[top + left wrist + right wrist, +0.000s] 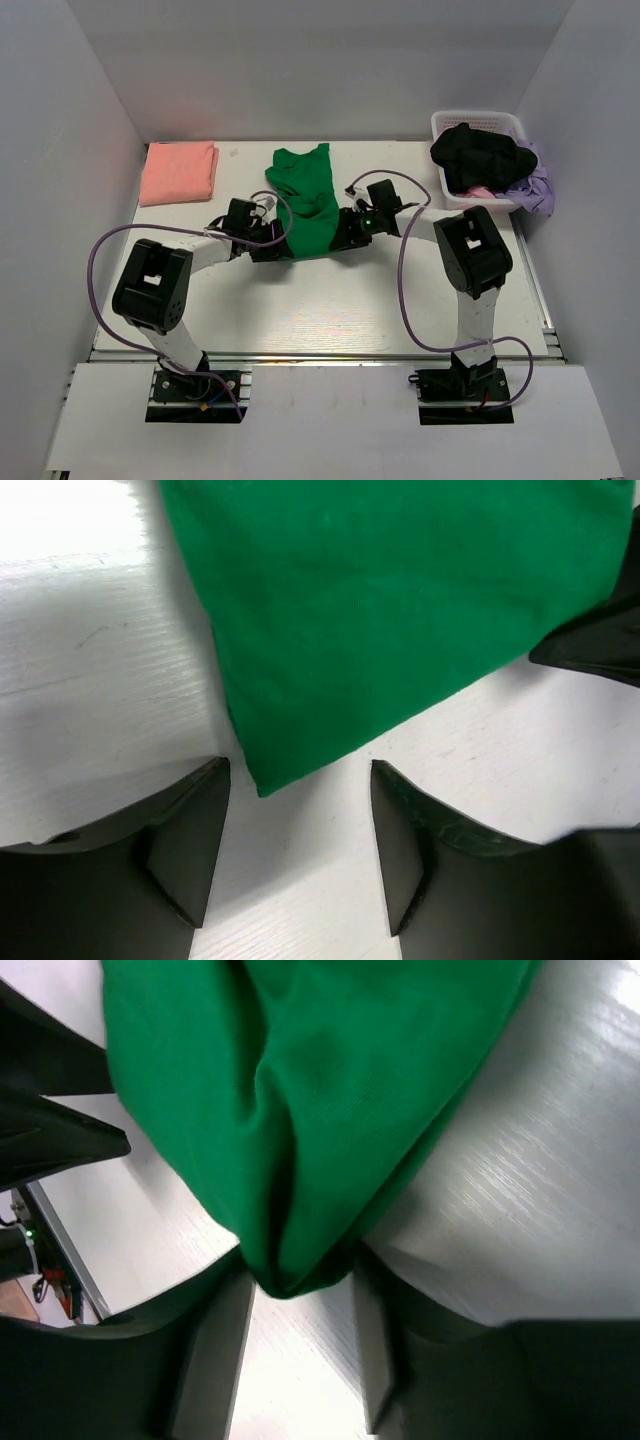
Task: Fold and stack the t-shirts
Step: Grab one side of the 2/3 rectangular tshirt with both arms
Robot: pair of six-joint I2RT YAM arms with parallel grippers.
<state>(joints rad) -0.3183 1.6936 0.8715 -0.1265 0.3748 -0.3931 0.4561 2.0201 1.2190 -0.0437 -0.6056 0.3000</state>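
Left gripper [300, 770] and right gripper [300, 1265] low, astride green t-shirt [305, 190] corners.

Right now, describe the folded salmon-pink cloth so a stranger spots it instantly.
Start at the white table and go to its far left corner. The salmon-pink cloth lies there alone, a neat flat rectangle, unlike the rumpled bright green shirt at centre.

Lab — white-walled robot table [320, 320]
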